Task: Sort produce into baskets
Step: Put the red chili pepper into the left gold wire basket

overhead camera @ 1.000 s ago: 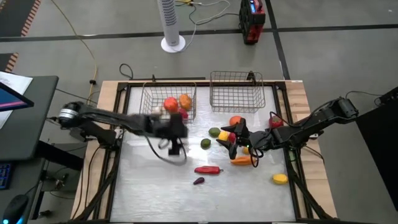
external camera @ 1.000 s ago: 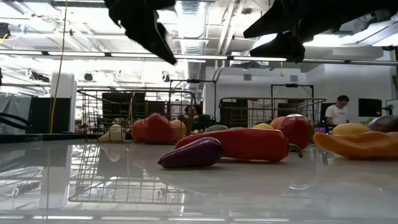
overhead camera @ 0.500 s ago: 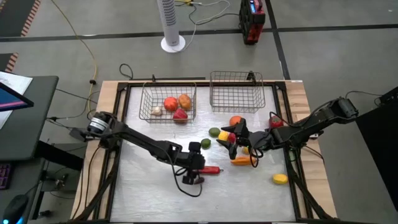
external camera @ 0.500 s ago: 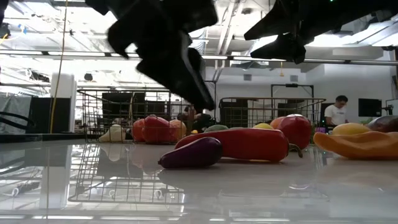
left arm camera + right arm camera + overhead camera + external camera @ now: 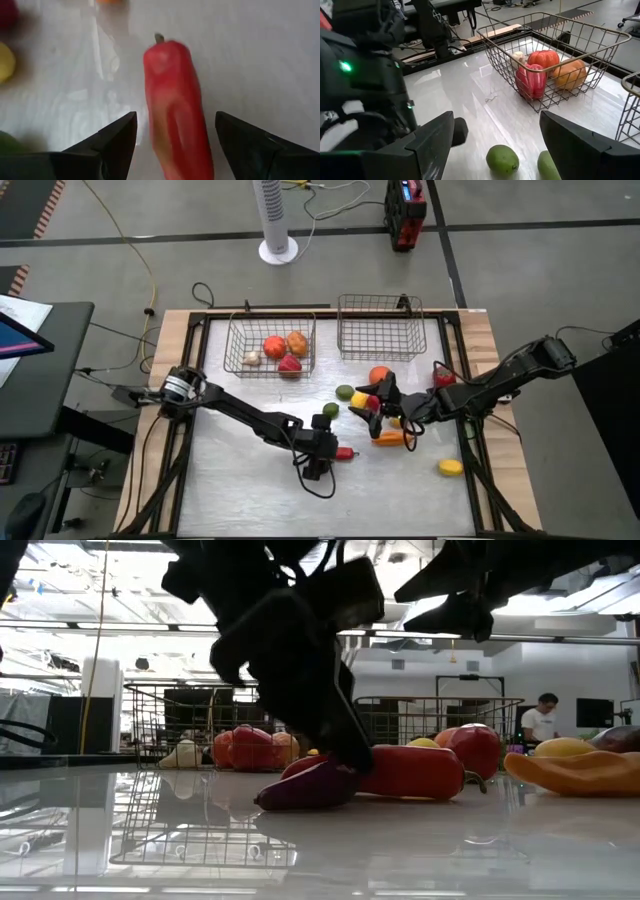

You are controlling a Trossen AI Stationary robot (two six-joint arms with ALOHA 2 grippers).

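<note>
A long red pepper lies on the white table, and my left gripper is low over it. It is open, with one finger on each side of the pepper and a gap showing at both. A small dark purple eggplant lies beside the pepper. My right gripper is open and empty above a cluster of produce right of centre. The left wire basket holds an orange, a tomato, a red piece and a white piece. The right wire basket holds nothing.
Loose on the table are two green pieces, an orange fruit, a red piece, an orange piece and a yellow one. Bare table lies at the near left. A person stands in the room behind.
My left gripper has swung from beside the left basket toward the table's near edge and right. It has come down over the red pepper, and its fingers now stand on either side of it. The produce has kept its place.
</note>
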